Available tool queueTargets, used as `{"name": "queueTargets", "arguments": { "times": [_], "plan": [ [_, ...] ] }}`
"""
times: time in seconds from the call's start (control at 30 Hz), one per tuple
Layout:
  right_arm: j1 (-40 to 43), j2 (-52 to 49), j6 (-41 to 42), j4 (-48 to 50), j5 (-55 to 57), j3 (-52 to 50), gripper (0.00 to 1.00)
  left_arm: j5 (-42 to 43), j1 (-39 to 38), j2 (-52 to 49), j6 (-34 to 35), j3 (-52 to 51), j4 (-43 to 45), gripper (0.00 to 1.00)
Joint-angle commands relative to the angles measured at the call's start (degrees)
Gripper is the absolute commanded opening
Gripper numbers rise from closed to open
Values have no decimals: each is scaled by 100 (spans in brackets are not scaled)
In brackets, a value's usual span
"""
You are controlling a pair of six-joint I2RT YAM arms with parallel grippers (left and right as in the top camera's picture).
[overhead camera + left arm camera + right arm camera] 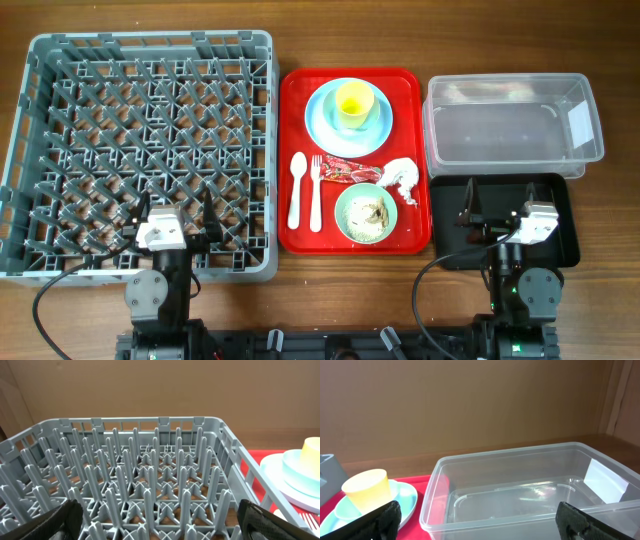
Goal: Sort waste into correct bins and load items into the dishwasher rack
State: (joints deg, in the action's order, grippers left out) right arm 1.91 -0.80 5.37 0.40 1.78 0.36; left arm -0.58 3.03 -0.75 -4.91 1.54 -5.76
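Left hand [178, 218] above the near edge of the grey dishwasher rack [150, 40]: fingers spread wide, gripping nothing. Right hand [492, 212] above the black tray [560, 215], just in front of the clear tub [500, 130]: likewise spread wide, gripping nothing.

Between rack and bins on the bench, on the red serving tray [292, 150]:
- yellow cup [354, 101] upright on the blue plate [322, 125]
- spoon [296, 190] and fork [316, 195] side by side
- red wrapper [350, 171] beside the tissue [404, 177]
- rice scraps [370, 211] inside the green bowl [345, 215]

Overhead faces down — wrist views low, forward (both catch plate [295, 491]).
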Motion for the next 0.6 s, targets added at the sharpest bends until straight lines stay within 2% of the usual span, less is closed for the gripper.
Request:
{"name": "queueTargets", "arguments": {
  "times": [0.0,0.23,0.3,0.33,0.4,0.5,0.57],
  "plan": [
    [-13,-22,101,24,79,-7,100,7,9,15,-85,-39,55,100],
    [-13,-22,98,24,79,-7,100,348,9,15,-83,-37,79,100],
    [-13,-22,101,24,79,-7,100,695,9,15,-37,-37,199,100],
    [-13,-22,98,24,79,-7,100,1154,9,15,11,-35,446,100],
    [-13,-22,98,24,79,-7,100,1912,9,15,549,129,791,100],
    [-13,-22,101,24,79,-7,100,1926,9,-4,1320,658,798,100],
    [-13,-22,101,24,79,-7,100,2074,9,-177,1440,1191,791,100]
  ]
}}
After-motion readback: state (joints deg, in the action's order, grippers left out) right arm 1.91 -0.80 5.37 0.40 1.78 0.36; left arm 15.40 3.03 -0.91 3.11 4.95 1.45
